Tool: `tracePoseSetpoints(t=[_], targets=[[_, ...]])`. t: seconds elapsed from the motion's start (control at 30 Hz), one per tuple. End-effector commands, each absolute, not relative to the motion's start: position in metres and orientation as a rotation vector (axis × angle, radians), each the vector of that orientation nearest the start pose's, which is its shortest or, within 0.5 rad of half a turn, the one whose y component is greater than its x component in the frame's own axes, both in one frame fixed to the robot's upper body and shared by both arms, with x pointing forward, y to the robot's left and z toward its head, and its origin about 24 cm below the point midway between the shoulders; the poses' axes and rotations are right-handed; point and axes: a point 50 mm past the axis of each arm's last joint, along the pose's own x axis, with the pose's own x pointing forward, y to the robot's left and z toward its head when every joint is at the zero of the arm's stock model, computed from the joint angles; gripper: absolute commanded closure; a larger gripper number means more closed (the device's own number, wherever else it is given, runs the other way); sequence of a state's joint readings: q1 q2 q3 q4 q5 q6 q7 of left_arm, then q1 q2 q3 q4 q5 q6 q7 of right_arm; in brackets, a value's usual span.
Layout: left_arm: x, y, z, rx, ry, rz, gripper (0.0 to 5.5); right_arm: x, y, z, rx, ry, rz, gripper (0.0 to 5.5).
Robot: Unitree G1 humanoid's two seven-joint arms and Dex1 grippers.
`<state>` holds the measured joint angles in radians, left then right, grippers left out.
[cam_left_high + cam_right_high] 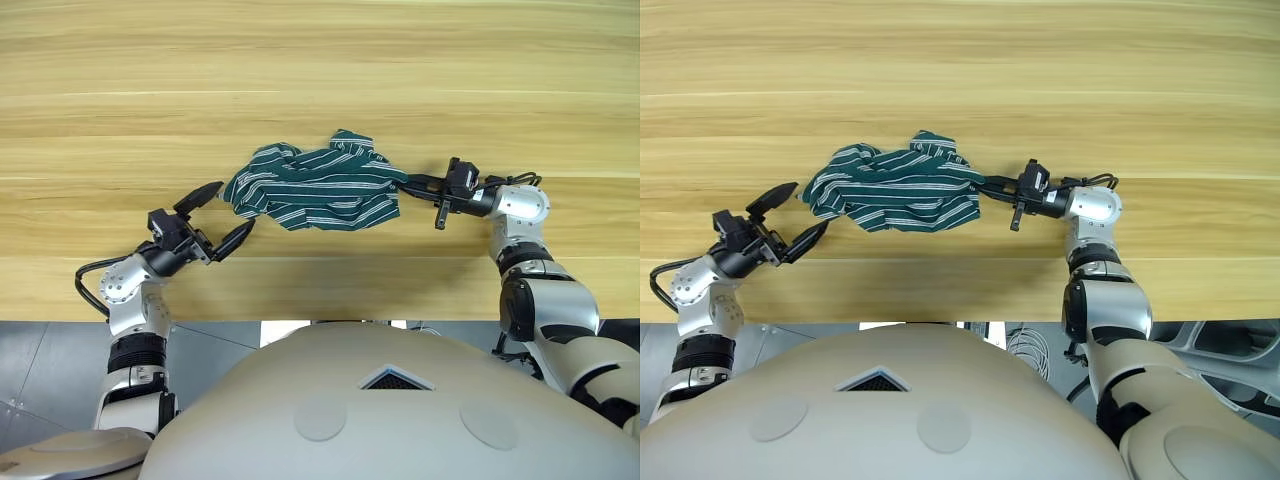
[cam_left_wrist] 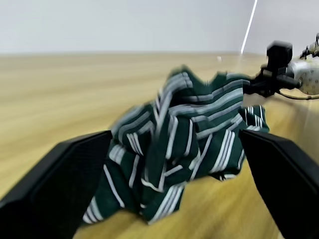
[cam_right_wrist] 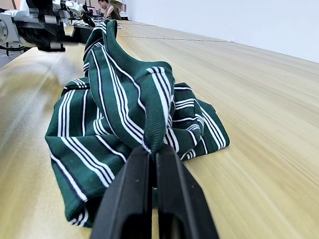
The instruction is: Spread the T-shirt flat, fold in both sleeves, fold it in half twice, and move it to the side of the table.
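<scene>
- Pale wooden table (image 1: 320,60) stretches wide ahead of me; the T-shirt (image 1: 315,185) lies bunched in a striped green heap near the front edge, between my two arms.
- My right gripper (image 3: 152,155) has its fingers pressed together on a fold at the heap's right end. I take that as my anchor for pulling the cloth open.
- My left gripper (image 1: 237,204) sits at the heap's left edge with fingers spread wide, placed to take the opposite side.
- Spreading flat is not yet done.
</scene>
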<state>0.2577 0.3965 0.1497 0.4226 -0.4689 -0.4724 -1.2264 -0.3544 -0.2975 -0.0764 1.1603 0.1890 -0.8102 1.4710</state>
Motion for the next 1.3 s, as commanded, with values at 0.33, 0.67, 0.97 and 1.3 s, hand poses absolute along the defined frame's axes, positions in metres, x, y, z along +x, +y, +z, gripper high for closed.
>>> tracePoseSetpoints(t=[0.33, 0.67, 0.97, 1.3], targets=[[0.157, 0.243, -0.016, 0.052, 0.051, -0.806, 2.84, 0.238, -0.196, -0.023, -0.170, 0.057, 1.260, 5.50], [0.158, 0.242, -0.021, 0.040, 0.061, -0.801, 4.48, 0.239, -0.197, -0.020, -0.178, 0.046, 1.273, 5.50], [0.162, 0.240, -0.013, 0.024, -0.016, -0.782, 5.46, 0.241, -0.198, -0.018, -0.194, 0.043, 1.281, 5.50], [0.205, 0.239, 0.072, 0.250, -0.375, -0.731, 5.46, 0.305, -0.204, 0.076, -0.298, -0.313, 1.108, 5.50]])
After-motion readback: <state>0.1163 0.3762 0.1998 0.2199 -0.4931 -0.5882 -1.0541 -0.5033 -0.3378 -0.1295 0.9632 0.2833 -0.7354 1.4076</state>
